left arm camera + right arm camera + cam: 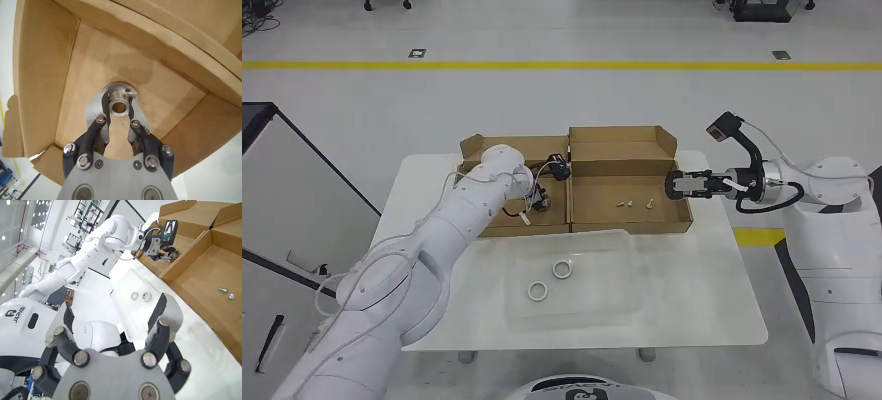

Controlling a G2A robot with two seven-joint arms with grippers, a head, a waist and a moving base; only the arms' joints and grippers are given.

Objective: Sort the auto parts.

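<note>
Brown cardboard makes the left box (527,145) and right box (627,215), side by side on the white table (712,290). A clear plastic tray (614,305) nearer holds two pale rings (563,269).

Left wrist view: the left gripper (118,102) pinches a shiny steel flanged bushing (125,113) by its hub, inside the left box.

Right wrist view: the right gripper (115,298), its ribbed pads (157,308) spread wide, holds nothing beside the right box, where a bolt (222,289) lies.

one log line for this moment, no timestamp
left gripper: shut on metal flange, in left box | right gripper: open, by right box | tray: two rings
</note>
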